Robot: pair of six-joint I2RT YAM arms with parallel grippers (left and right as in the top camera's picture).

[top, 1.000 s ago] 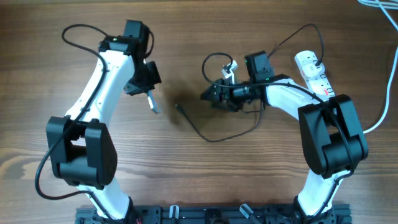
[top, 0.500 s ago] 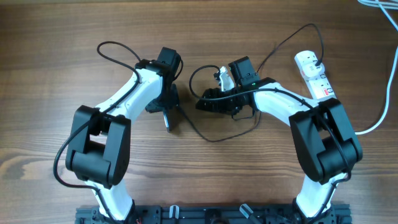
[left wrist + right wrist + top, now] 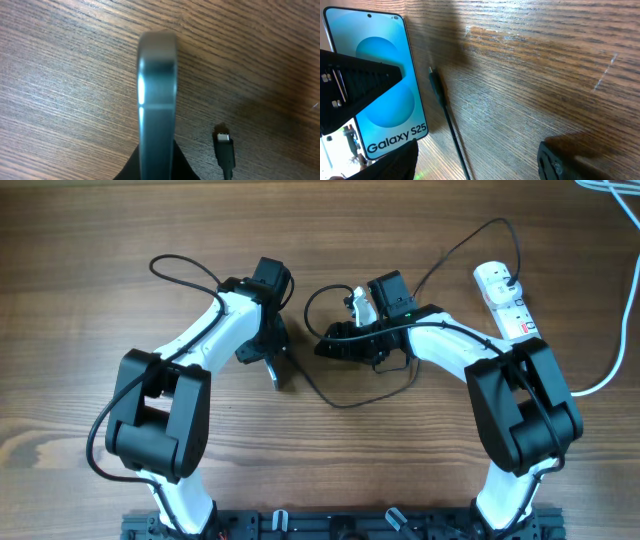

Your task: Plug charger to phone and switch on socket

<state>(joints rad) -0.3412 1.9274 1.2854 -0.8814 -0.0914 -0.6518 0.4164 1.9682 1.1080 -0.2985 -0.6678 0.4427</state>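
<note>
Galaxy S25 phone, a flat rectangular handset with a teal-and-white screen, stands on its edge over the brown wooden table, clamped in the left gripper. One black finger of that gripper lies across the lit screen. From the left wrist view the phone shows only as a narrow grey metal edge. Just beside the phone, on its screen side, lies the small metal-tipped connector of the thin black charger cable. The connector rests on the wood, apart from the phone and not plugged in. From there the cable curves away from the phone, passes under the right arm and runs up to a black plug seated in the white elongated power strip. The strip lies well away from the phone, beyond the right arm, with its thick white cord trailing off to the table's edge. The right gripper faces the phone's screen from nearby, its jaws spread wide with nothing between them.
</note>
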